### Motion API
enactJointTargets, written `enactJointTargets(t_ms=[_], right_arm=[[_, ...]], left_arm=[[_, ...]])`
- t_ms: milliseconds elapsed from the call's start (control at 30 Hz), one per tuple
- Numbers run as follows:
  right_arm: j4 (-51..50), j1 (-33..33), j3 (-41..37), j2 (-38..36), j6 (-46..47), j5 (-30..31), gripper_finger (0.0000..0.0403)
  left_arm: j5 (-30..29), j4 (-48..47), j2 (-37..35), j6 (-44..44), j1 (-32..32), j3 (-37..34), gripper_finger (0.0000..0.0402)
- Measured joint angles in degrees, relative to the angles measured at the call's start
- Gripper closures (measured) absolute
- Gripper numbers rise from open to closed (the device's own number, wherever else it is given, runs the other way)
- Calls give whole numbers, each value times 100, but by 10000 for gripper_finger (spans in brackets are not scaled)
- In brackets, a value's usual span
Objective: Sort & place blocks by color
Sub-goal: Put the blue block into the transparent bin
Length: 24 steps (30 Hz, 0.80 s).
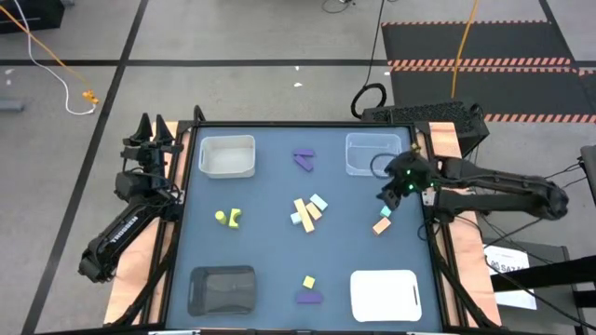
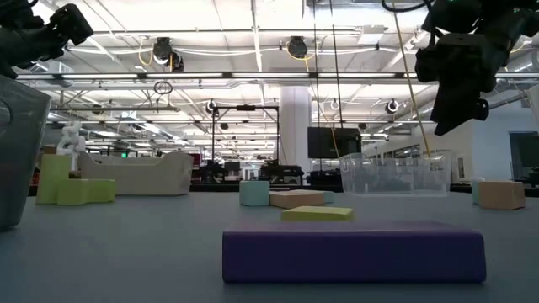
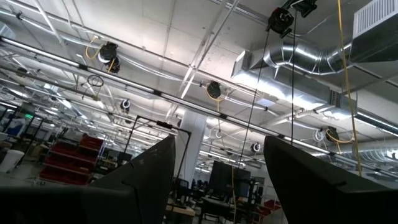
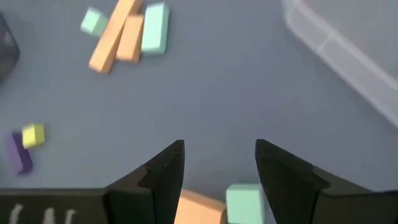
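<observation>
Small blocks lie scattered on the dark table. In the high view a salmon block (image 1: 381,226) and a mint-teal block (image 1: 386,213) sit side by side near the right edge. My right gripper (image 1: 387,194) hovers open just above them, touching neither. In the right wrist view the two blocks (image 4: 199,208) (image 4: 244,202) show between and below my open fingers (image 4: 219,155). A mixed cluster (image 1: 308,211) lies mid-table. My left gripper (image 1: 151,126) waits open beyond the left edge, pointing up (image 3: 217,186).
White tray (image 1: 226,156) far left, clear tray (image 1: 372,154) far right, black tray (image 1: 222,288) near left, white tray (image 1: 385,295) near right. Purple wedges (image 1: 304,159), yellow-green pair (image 1: 228,218), yellow cube (image 1: 308,281) and purple bar (image 1: 310,298) lie between them.
</observation>
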Motion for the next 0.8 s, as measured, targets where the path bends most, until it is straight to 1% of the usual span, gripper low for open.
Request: enactJointTargets(t_ms=[167,333,467,567,700,800], right_arm=[[-2,879,0,453,154,504,216],[-167,1418,0,1117,209,793,215],[-352,1541,0,1566,-41,802,204],[-462,1536,0,1796,-47,832,181],[-592,1526,0,1954,-13,1122,143],[-638,1526,0,1976,88,1068,122]], left_arm=[[0,0,1,0,2,1,158],[-1,-1,0,0,0,1,158],[-2,-2,1,0,0,1,158],[0,-4,-1,0,0,1,158],[0,-6,-1,0,1,1,158],[0,-7,0,0,2,1,158]])
